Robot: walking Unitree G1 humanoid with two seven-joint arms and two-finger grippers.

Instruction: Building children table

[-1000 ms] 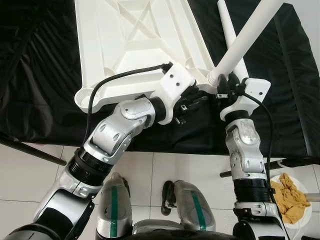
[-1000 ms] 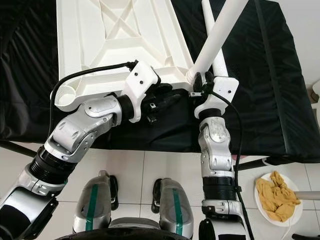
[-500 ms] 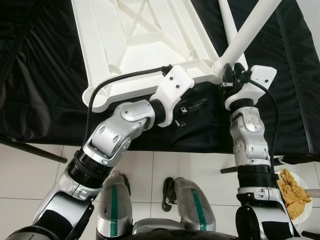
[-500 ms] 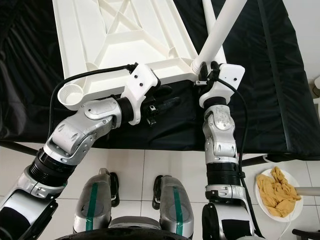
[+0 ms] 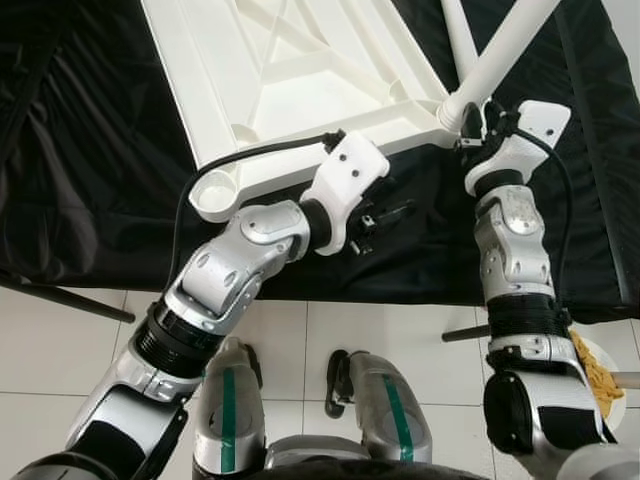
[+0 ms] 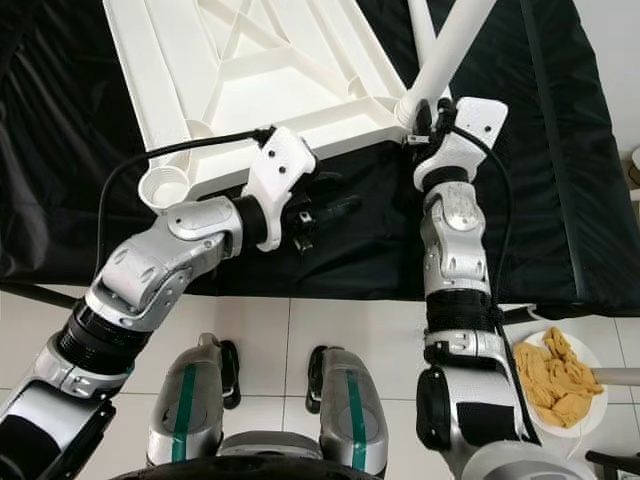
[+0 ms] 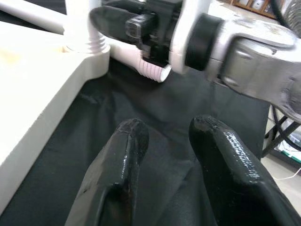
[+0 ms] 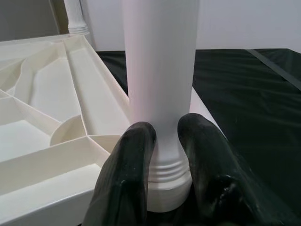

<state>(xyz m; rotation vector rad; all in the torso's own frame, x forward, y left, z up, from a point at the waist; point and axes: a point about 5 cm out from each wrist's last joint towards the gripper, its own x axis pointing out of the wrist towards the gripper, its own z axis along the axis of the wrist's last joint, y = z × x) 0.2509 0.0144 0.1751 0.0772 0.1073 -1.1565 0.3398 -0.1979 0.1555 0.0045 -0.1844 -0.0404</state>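
The white tabletop point(image 5: 300, 80) is lying upside down on a black cloth point(image 5: 90, 180). The left gripper point(image 5: 390, 215) is hovering beside it, fingers apart and empty. The right gripper point(image 5: 478, 125) is clamping the table leg point(image 5: 495, 60) standing in the corner socket.

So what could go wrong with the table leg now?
The right claw grips the leg only near its base, so it might jam or pop out of the corner socket. The tabletop lies upside down on a black cloth with the left claw open and off it, so it could slide.
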